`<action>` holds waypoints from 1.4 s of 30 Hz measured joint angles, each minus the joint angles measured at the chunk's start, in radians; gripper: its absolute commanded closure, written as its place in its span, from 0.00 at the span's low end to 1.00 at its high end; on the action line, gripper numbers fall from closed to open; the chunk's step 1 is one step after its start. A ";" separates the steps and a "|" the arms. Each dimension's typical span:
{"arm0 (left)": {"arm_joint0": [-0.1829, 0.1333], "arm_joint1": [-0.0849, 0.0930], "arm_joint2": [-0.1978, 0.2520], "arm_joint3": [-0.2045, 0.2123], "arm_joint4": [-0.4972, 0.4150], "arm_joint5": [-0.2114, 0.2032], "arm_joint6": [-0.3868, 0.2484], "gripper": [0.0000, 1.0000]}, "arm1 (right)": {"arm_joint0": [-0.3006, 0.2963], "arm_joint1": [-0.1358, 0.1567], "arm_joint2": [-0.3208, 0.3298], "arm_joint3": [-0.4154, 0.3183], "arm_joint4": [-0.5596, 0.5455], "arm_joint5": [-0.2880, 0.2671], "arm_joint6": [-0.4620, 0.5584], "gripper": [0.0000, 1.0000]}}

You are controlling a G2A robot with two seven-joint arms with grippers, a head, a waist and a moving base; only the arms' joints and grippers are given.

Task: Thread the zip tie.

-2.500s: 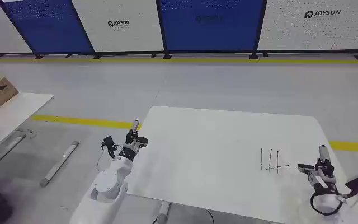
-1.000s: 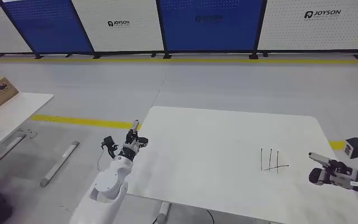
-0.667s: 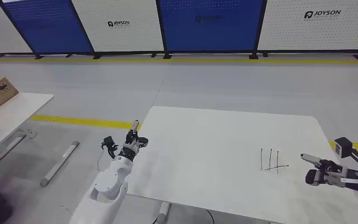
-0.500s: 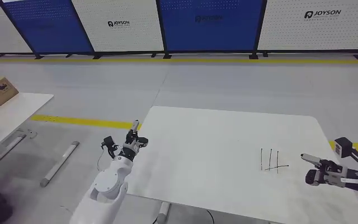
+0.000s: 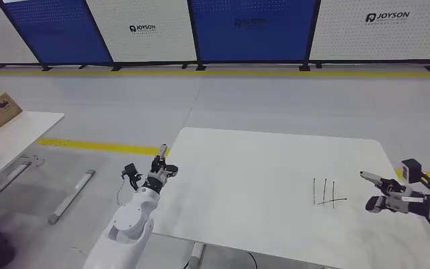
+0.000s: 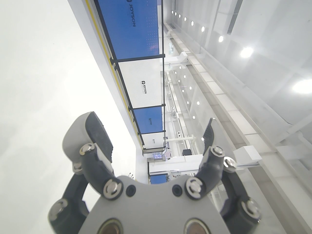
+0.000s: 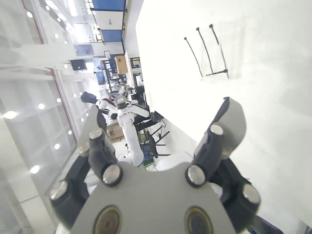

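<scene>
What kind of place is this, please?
Probably an industrial hall or robot test floor: blue and white pegboard partitions, a yellow floor line, and a white work table.

L arm (image 5: 136,216): at 8 o'clock in top view, elbow bent, forearm aimed twd 1 o'clock.
L gripper (image 5: 162,159): fingers wide apart, tips up twd 12.
R arm (image 5: 411,196): comes in at 4 o'clock, wrist aimed twd 9.
R gripper (image 5: 369,189): fingers spread wide.

four zip ties (image 7: 205,51), two hands (image 6: 156,132) (image 7: 160,113), two tables (image 5: 269,155) (image 5: 23,131)
</scene>
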 measured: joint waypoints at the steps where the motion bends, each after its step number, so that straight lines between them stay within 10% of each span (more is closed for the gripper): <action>1: 0.000 0.000 0.000 0.000 0.000 0.000 0.000 0.00 | 0.023 0.001 -0.027 0.029 -0.033 0.000 0.017 0.00; 17: 0.000 0.000 0.000 0.000 0.000 0.000 0.000 0.00 | 0.100 -0.006 -0.115 0.111 -0.072 -0.007 0.031 0.00; 30: 0.000 0.000 0.000 0.000 0.000 0.000 0.000 0.00 | 0.169 0.000 -0.271 0.142 -0.271 -0.412 0.079 0.00; 42: 0.000 0.000 0.000 0.000 0.000 0.000 0.000 0.00 | 0.173 0.002 -0.278 0.151 -0.266 -0.418 0.079 0.00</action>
